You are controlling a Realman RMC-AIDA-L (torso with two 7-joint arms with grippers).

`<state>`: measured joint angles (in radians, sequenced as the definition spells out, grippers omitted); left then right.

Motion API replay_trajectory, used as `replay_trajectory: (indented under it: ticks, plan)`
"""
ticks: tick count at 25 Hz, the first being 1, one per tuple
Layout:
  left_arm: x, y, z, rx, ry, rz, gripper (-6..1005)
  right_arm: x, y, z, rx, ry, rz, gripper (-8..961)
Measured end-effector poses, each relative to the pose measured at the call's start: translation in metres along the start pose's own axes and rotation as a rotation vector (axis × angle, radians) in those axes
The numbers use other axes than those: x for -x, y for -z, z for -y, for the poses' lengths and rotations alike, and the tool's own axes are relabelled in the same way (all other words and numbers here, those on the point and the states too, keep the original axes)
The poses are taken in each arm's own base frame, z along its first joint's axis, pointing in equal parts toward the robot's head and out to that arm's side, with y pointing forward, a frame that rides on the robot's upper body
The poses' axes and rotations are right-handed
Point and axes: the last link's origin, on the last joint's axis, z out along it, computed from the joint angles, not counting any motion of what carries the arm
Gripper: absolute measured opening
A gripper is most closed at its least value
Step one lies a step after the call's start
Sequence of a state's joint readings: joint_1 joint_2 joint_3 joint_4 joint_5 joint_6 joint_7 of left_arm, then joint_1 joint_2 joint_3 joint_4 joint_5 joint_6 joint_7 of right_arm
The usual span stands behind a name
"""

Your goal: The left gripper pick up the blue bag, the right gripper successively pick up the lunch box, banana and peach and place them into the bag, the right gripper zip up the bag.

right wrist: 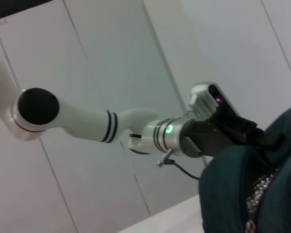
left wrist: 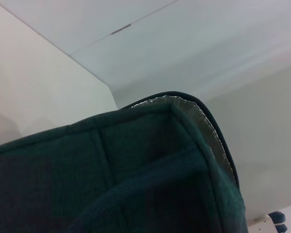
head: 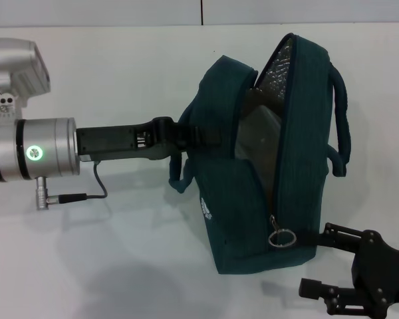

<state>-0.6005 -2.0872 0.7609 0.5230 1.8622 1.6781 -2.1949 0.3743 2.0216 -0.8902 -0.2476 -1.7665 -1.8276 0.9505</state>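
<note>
Bag's the centre of it here: the blue bag (head: 253, 219) stands on the white table (head: 120, 252), mouth gaping toward the robot's right, so you can see the silver foil lining (head: 279, 66) and a clear, flat surface inside that I'd guess is the lunch box (head: 256, 143). Banana and peach aren't visible anywhere, maybe already inside, can't say.

The left gripper (head: 186, 136) reaches in from the left and its claw is clamped together on the fabric, right at the bag's side. Makes sense, that grip keeps the tote upright and steady so the opening stays put. The left wrist view is just teal fabric and a foil edge up close, which fits how tight it's hugging the bag.

The zip pull ring (head: 282, 237) hangs low on the front edge, at the bottom of the open zip. The right gripper (head: 332, 266) sits low at the right, just beside that ring, claw spread apart and holding nothing. My read is it's lining up on the ring for the zip-up step, with the zip not yet closed.
</note>
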Motion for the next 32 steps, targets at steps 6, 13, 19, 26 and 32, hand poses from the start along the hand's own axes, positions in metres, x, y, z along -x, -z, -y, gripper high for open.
replay_trajectory:
  ticks: [6, 13, 19, 26, 32]
  plan:
    - [0.001, 0.000, 0.000, 0.000, 0.000, -0.001, 32, -0.005, 0.004, 0.000, -0.042, 0.004, -0.001, 784]
    - [0.003, -0.001, 0.001, 0.006, 0.003, 0.003, 36, -0.007, -0.001, 0.006, -0.067, 0.011, -0.009, 784]
    - [0.004, -0.002, 0.002, 0.008, 0.004, 0.004, 41, -0.006, -0.010, 0.011, -0.064, 0.009, -0.016, 783]
    - [0.006, -0.003, 0.002, 0.013, 0.005, 0.006, 46, -0.001, -0.026, 0.017, -0.044, 0.017, -0.009, 783]
    - [0.006, -0.004, 0.002, 0.013, 0.002, 0.006, 51, 0.003, -0.033, 0.018, -0.006, 0.027, -0.015, 783]
